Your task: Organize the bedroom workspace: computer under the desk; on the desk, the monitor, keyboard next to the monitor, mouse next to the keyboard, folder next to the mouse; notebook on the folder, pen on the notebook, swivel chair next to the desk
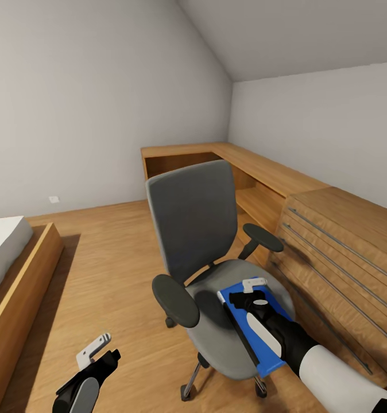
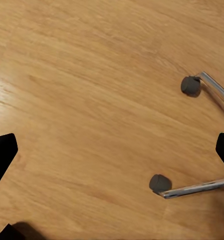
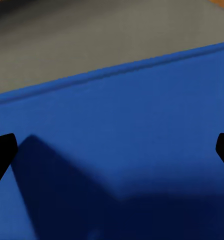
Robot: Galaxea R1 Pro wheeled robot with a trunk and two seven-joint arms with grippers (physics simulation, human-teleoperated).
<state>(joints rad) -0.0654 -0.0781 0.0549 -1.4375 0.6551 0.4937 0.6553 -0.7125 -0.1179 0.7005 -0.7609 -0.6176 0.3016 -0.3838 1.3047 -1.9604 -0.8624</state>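
Bed (image 1: 4,246): at the far left of the head view, white mattress in a wooden frame on the wooden floor (image 1: 113,252)
Left gripper (image 1: 96,351): low over bare floor, left of the chair; its pale fingers look parted in the head view, and the left wrist view shows the dark fingertips (image 2: 2,155) wide apart at opposite edges with nothing between them
Chair base: the left wrist view shows two grey castors (image 2: 190,85) on chrome legs resting on the floor planks, detail the head view gives only small under the seat
Swivel chair (image 1: 196,229): grey back upright, black armrests, standing just beside the light wooden counter
Folder (image 1: 239,315): bright blue, black spine edge, lying flat on the chair seat
Right gripper (image 1: 254,285): above the folder's far end; contact cannot be told; the right wrist view shows its fingertips (image 3: 3,152) spread wide over the blue cover (image 3: 121,140), grey seat beyond
Wooden counter (image 1: 331,229): L-shaped along the right wall, long bar handles on its drawers
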